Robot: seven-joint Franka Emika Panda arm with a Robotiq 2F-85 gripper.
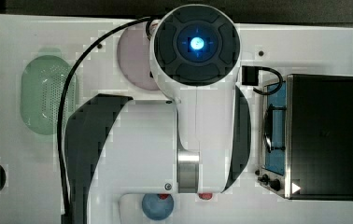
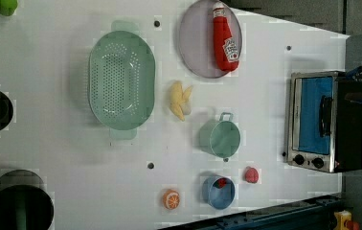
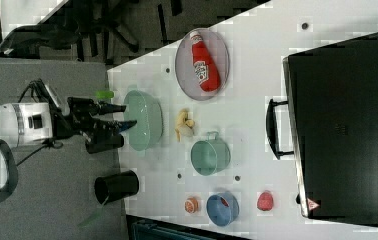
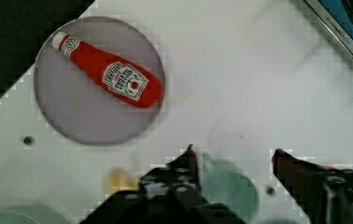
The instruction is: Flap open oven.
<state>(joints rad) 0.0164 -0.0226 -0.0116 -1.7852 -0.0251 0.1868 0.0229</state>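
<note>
White tabletop (image 2: pixel 265 120) is carrying the whole layout, with grey floor showing beyond its edge in the right view.

The robot arm (image 1: pixel 184 116) is sitting over the middle of the top view, its white and dark housing covering much of the surface beneath it.

The oven (image 2: pixel 325 122) is standing at the left view's right edge of the tabletop, well apart from the other items. Its blue-tinted glass door (image 2: pixel 315 115) is sitting closed within the silver front frame, the dark bar handle (image 2: pixel 323 116) is lying across the glass, and two black knobs (image 2: pixel 308 161) are sitting side by side on the frame beside the door.

A green perforated colander (image 2: pixel 121 79) is resting toward the left view's upper middle. A round grey plate (image 2: pixel 203 40) is lying to the left view's right of it, with a red ketchup bottle (image 2: pixel 224 38) lying flat on the plate. A small green pot (image 2: pixel 222 138) is sitting between the colander and the oven, and a yellow banana (image 2: pixel 180 99) is lying just beside the colander. A blue bowl (image 2: pixel 218 191) is holding a small red item, with a red fruit (image 2: pixel 251 175) near it and an orange half (image 2: pixel 171 199) on its other side.

The tool (image 3: pixel 119 116) is hanging high above the middle of the tabletop, between the colander and the oven. Its two dark fingers (image 4: pixel 184 172) are standing apart with nothing between them.
</note>
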